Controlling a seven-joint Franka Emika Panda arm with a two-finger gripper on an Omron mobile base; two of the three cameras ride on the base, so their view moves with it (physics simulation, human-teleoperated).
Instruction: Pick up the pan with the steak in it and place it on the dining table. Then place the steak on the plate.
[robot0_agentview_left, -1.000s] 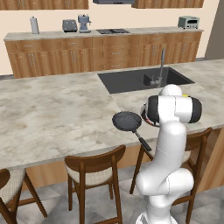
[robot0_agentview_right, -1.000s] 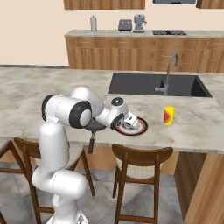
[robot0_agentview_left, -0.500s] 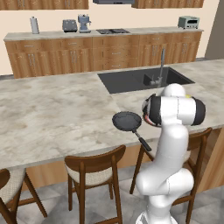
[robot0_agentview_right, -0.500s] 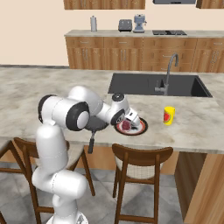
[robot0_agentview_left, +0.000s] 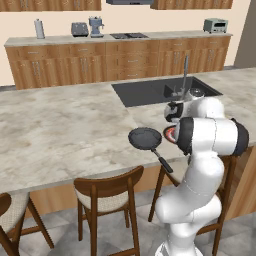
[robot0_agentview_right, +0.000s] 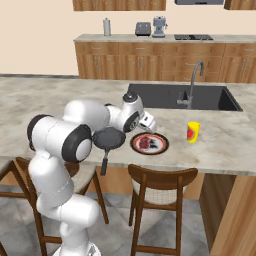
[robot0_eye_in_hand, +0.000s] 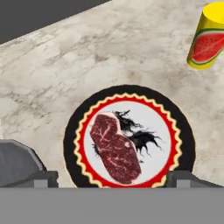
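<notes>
A simulated kitchen is shown, with a long island worktop (robot0_agentview_right: 225, 150) of beige marbled stone, fitted with a dark sink (robot0_agentview_right: 170, 96) and a tall tap (robot0_agentview_right: 192, 82), and backed by a wall of wooden drawers. Above the near edge of this worktop the gripper (robot0_eye_in_hand: 113, 179) is seen pointing down over the plate (robot0_eye_in_hand: 74, 131), its two dark fingertips (robot0_eye_in_hand: 37, 178) standing wide apart at either side of the plate, with nothing held between them. In the right base view the gripper (robot0_agentview_right: 148, 121) is seen just above the far left rim of the plate (robot0_agentview_right: 161, 148). The steak (robot0_eye_in_hand: 114, 148) is seen lying flat on the plate's pale centre, toward its left half, beside a black splash pattern printed there; in the right base view the steak (robot0_agentview_right: 146, 143) is shown as a dark red patch inside the rim. The pan (robot0_agentview_right: 109, 138) is set on the worktop just to the left of the plate, seen empty, with its long black handle reaching out past the worktop's near edge. In the left base view the pan (robot0_agentview_left: 145, 138) is shown beside the arm's white upper joint, which hides most of the plate. A yellow cup (robot0_eye_in_hand: 207, 37) bearing a watermelon picture is stood upright to the right of the plate, well clear of it. Wooden stools (robot0_agentview_right: 157, 187) are tucked under the worktop's near side. On the far wall counter a toaster (robot0_agentview_right: 143, 28) and a coffee machine (robot0_agentview_right: 159, 26) are lined up.
</notes>
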